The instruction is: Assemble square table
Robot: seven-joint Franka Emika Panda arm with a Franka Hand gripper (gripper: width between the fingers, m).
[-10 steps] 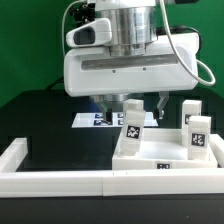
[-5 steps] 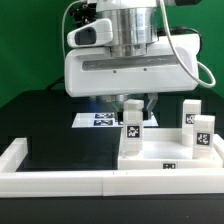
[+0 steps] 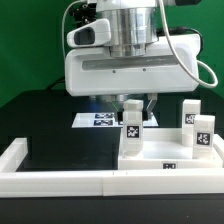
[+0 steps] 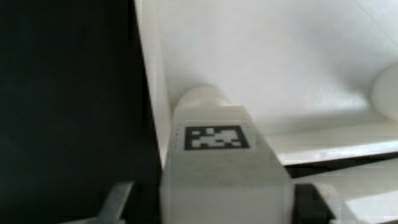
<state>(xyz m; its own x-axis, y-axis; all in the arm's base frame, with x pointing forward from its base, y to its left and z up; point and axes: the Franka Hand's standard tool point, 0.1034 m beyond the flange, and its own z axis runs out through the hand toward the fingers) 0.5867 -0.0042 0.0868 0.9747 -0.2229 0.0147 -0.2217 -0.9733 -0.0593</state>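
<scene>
Nearest: white rim bar [image 3: 60,180] along the desk [image 3: 50,125] edge. Behind it, square table top [image 3: 165,168] lying flat, one white leg [image 3: 131,134] upright at its corner toward the exterior view's left, two more legs [image 3: 197,133] upright at the two corners toward the exterior view's right. End effector [image 3: 132,108] closed partway on the near leg's upper end; tag [image 4: 217,138] facing the wrist camera between the fingers [image 4: 125,200]. Beyond: marker board [image 3: 98,119]. Risks: leg tilting or cross-threading if turned off-axis; slipping in a shallow grip; top shifting against the rim under sideways load.
</scene>
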